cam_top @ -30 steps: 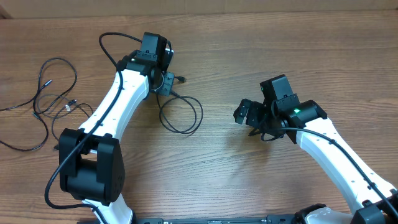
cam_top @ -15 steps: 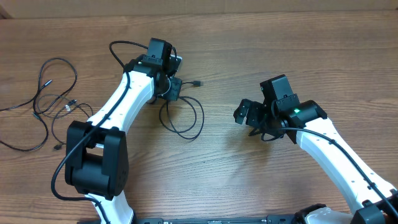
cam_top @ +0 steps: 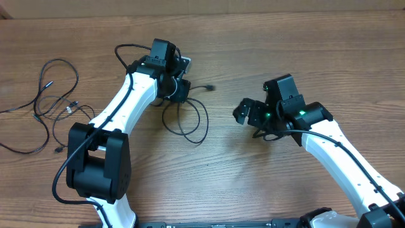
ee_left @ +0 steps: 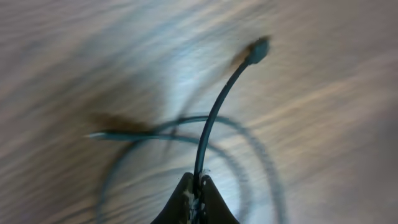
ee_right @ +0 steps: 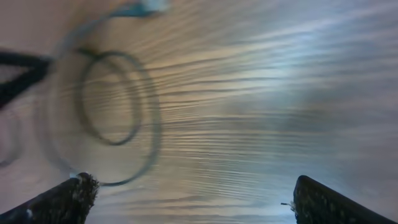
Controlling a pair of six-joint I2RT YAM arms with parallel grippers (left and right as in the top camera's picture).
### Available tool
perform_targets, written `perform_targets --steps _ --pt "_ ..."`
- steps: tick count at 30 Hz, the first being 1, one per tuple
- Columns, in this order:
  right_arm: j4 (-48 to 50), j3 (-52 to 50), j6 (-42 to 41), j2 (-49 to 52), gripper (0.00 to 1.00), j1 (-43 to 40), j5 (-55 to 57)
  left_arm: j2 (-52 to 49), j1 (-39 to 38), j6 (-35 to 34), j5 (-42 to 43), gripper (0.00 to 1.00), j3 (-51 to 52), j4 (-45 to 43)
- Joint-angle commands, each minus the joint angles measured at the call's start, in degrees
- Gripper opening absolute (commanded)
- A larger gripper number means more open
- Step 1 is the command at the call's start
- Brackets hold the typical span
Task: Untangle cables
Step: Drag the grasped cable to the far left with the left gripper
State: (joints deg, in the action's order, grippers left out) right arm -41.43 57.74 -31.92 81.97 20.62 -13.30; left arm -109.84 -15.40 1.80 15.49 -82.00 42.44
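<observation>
The left tool (cam_top: 180, 90) is clamped shut on the held cable (cam_top: 205, 123). In the left wrist view its fingertips are pressed together with the cord pinched between them, and a short free length is seen arching away to the plug (ee_left: 258, 50). From overhead that plug points to the right, toward the other arm. The remainder of the held cable trails from the left tool and lies in a couple of overlapping loops on the surface (cam_top: 253, 183).

The right tool (cam_top: 247, 120) is held with its fingers apart and nothing between them, just to the right of those loops. In its wrist view the loops are made out, blurred, ahead and to the left. The loose cables (cam_top: 47, 101) lie in a tangle at the far left of the surface, well apart from both tools.

The coming move is judged to turn on one relation. The looped part lies between the two tools, and the free plug end extends along a roughly left-to-right axis toward the right tool. The right tool is the nearer free one, so a grasp on the plug end or on the loop's right edge would be approached from the right. The crossings could then be drawn open by pulling the two grasps apart. Whether the loops are knotted or merely overlaid cannot be told.
</observation>
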Motion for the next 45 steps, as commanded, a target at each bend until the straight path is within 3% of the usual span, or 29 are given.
perform_targets --steps 1,7,19,23,28,30,34,45 --pt "2.71 0.39 5.22 -0.52 1.00 -0.04 -9.73 0.13 -0.39 -0.52 17.55 0.04 -1.88 0.02" --pt "2.40 0.39 4.98 -0.52 1.00 -0.07 -9.75 0.13 -0.35 -0.83 28.85 0.04 -6.86 -0.68" --pt "3.72 0.39 8.68 -0.52 1.00 -0.04 -18.36 0.13 -0.39 -9.53 29.24 0.04 -14.62 -0.63" --pt "3.48 0.39 8.59 -0.52 1.00 -0.04 -16.06 0.13 -0.39 -9.53 19.15 0.05 -14.60 4.26" --pt "2.82 0.39 7.98 -0.52 1.00 -0.07 -13.27 0.07 -0.39 -9.53 2.84 0.30 -14.47 14.40" --pt "2.82 0.39 7.98 -0.52 1.00 -0.07 -13.11 -0.02 -0.39 -9.53 -1.11 0.35 -14.16 16.98" --pt "2.80 0.39 7.98 -0.52 1.00 -0.07 -13.11 -0.24 -0.39 -9.35 -3.89 0.43 -11.54 17.75" --pt "2.34 0.39 8.00 -0.52 1.00 -0.07 -13.09 -0.42 -0.39 -8.02 -7.08 0.45 0.55 12.70"
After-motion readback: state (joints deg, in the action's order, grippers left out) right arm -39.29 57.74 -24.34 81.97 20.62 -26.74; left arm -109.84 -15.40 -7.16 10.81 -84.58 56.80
